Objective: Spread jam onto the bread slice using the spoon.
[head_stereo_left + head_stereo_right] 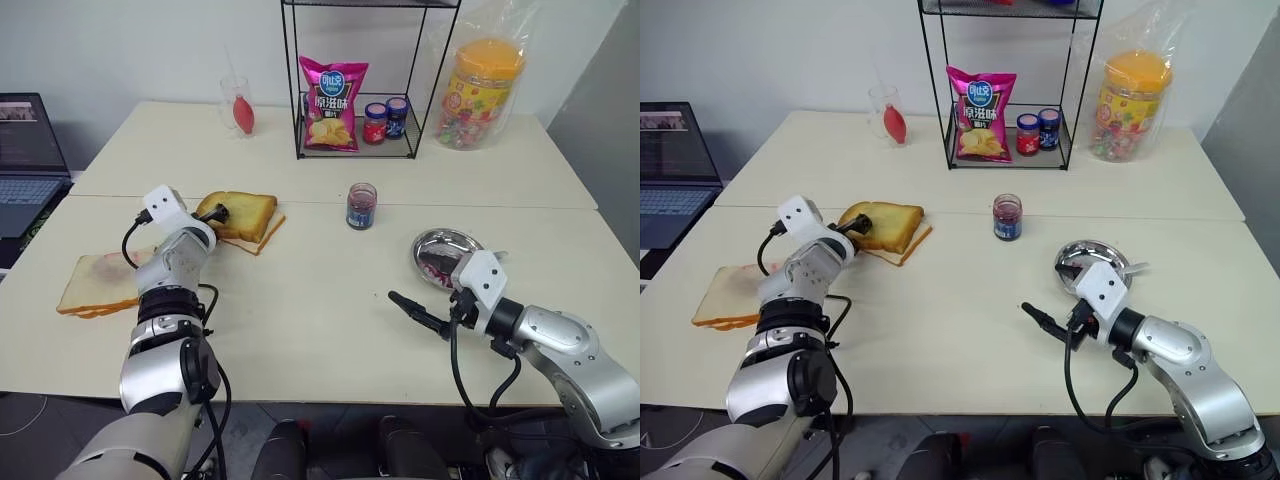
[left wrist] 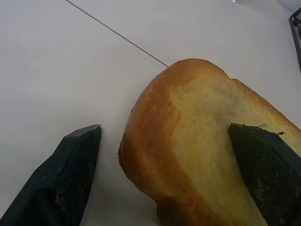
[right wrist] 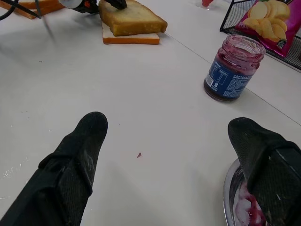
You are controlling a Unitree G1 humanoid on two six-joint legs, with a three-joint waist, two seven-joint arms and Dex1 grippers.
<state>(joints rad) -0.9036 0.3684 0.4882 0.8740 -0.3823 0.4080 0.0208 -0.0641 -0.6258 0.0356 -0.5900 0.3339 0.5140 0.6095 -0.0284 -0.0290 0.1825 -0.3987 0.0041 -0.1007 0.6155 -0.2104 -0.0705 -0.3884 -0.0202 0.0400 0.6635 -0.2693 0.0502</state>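
Nearest, both arms over pale tabletop [image 1: 310,300]. Left hand [image 1: 214,212] spread wide at toasted bread slice [image 1: 243,213], one finger [image 2: 263,165] over its top, the other [image 2: 75,160] on the tabletop beside its crust; nothing gripped. Bread slice atop a paler slice [image 3: 131,39]. Right hand [image 1: 415,312] wide open, empty, above bare tabletop beside jam-smeared metal dish [image 1: 443,248]. Open jam [image 1: 361,208] jar mid-table, well apart from both. Spoon's whereabouts: in the metal dish.
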